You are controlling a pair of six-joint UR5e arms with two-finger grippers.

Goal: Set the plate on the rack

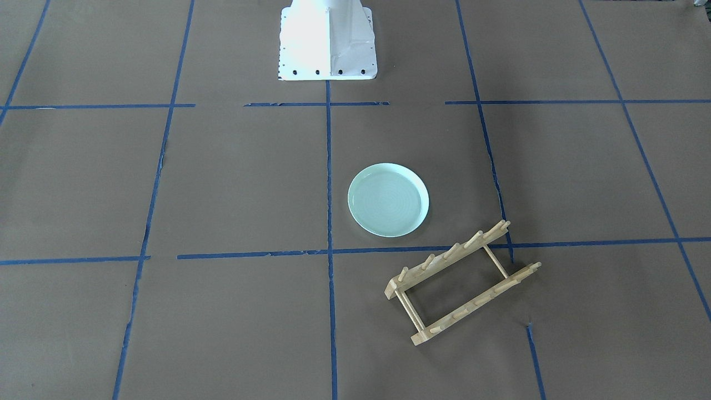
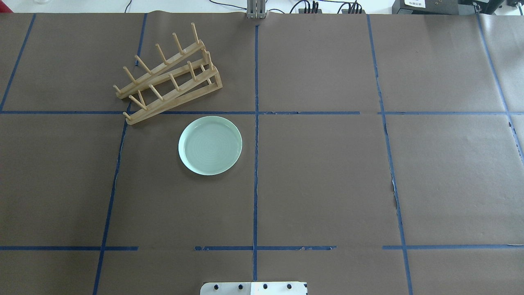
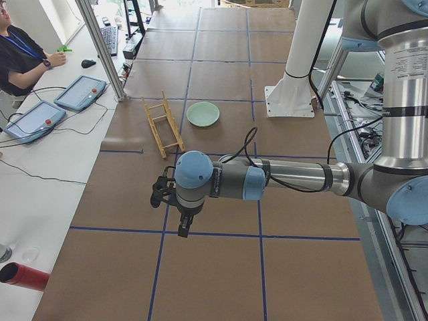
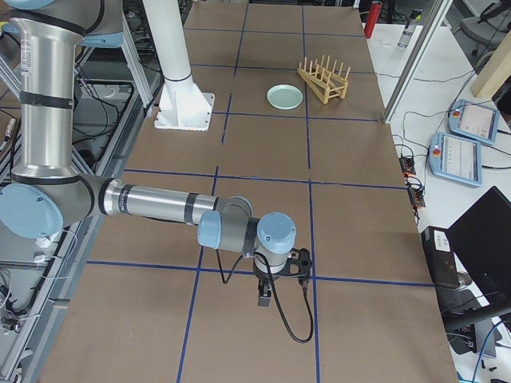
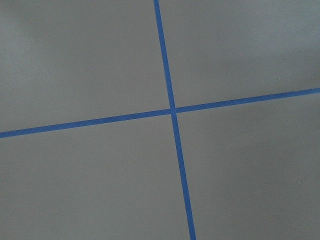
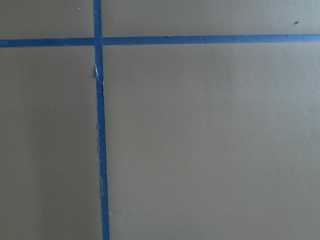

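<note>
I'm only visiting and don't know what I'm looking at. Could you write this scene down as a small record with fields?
Plate: pale green, lying flat, rim up, untouched
Rack: wooden dish rack, pegs up, empty, just past the plate from the robot, not touching it
Table: brown paper, blue tape grid
Left pincer: over bare table, well away from the plate; open or shut cannot be told
Right pincer: over bare table at the opposite end; cannot be told
Progress: plate not yet on rack

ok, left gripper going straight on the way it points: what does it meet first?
The brown paper-covered table, probably near a crossing of blue tape lines. The left gripper points down and its wrist view shows nothing else. The round mint-green plate and light wooden rack sit well aside.
</note>
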